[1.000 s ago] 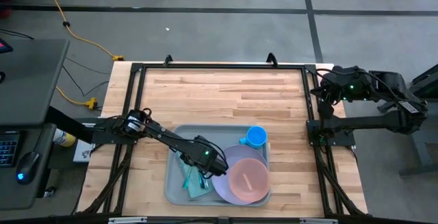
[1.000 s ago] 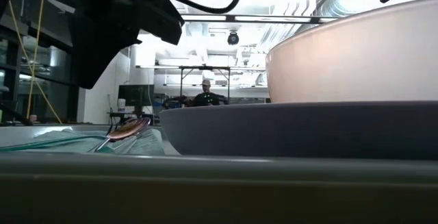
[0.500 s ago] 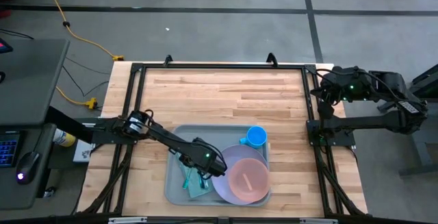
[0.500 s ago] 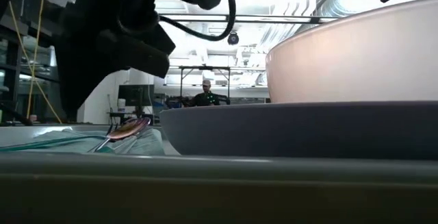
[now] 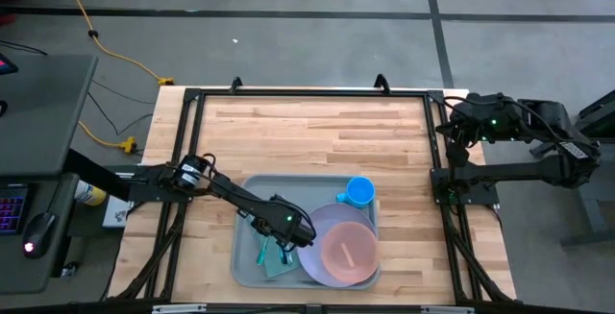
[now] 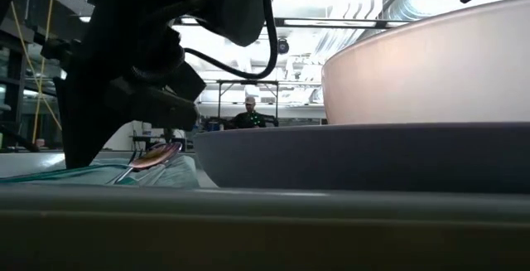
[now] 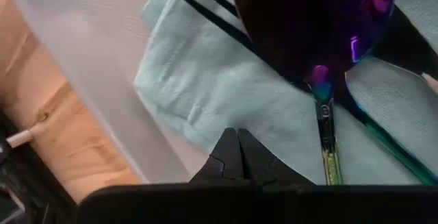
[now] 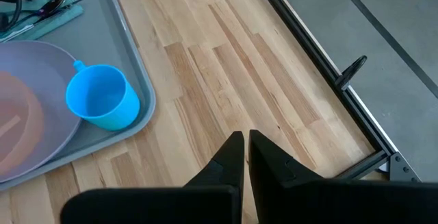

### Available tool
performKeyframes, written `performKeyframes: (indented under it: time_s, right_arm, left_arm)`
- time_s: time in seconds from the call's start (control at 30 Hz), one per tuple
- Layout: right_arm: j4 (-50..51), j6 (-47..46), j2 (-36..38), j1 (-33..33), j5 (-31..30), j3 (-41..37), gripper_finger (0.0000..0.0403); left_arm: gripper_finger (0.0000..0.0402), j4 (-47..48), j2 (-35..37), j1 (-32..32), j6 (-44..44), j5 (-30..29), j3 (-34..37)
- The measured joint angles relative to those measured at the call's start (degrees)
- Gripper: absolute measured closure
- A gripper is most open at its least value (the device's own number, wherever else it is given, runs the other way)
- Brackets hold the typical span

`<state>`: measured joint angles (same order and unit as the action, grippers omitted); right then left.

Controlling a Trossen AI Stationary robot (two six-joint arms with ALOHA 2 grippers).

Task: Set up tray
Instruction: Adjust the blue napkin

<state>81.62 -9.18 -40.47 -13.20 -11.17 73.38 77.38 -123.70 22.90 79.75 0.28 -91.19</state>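
the large pale grey-green rectangular plastic tray (image 5: 246,256) sits at the frame's lower centre, long axis left-right; the left gripper (image 5: 285,248), fingers together and empty, hovers over its left half. the right gripper (image 5: 452,127), also pressed shut, waits far off at upper right; the left is nearer.

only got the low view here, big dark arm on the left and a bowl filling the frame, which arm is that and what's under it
Observer: It's the left arm. Its left gripper is over the teal napkin in the tray, with its fingers shut and empty.
Operator: anything on the napkin
Observer: Yes, a spoon with an iridescent purple sheen lies on it, with more cutlery beside it.
Operator: what else is in the tray
Observer: A blue cup sits at the tray's far right corner, next to the lavender plate holding the pink bowl.
Operator: right arm?
Observer: The right gripper is parked off by the table's right edge, shut.
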Motion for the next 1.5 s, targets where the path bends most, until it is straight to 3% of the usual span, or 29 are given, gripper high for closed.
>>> performKeyframes:
  time_s: [0.27,0.9,1.5]
  right_arm:
    - [0.00,-0.54,0.00,0.00,-0.04,-0.02,0.0403]
    - [0.00,-2.62,0.00,-0.01,-0.16,-0.02,0.0403]
    - [0.00,-3.86,0.00,0.00,-0.21,-0.02,0.0403]
  left_arm:
    - [0.0394,-3.11,0.33,-0.02,-2.55,0.23,2.36]
    - [0.0393,-0.63,0.02,-2.84,-26.18,-5.69,2.86]
    - [0.0394,-1.35,0.00,-2.67,-27.72,-7.51,0.41]
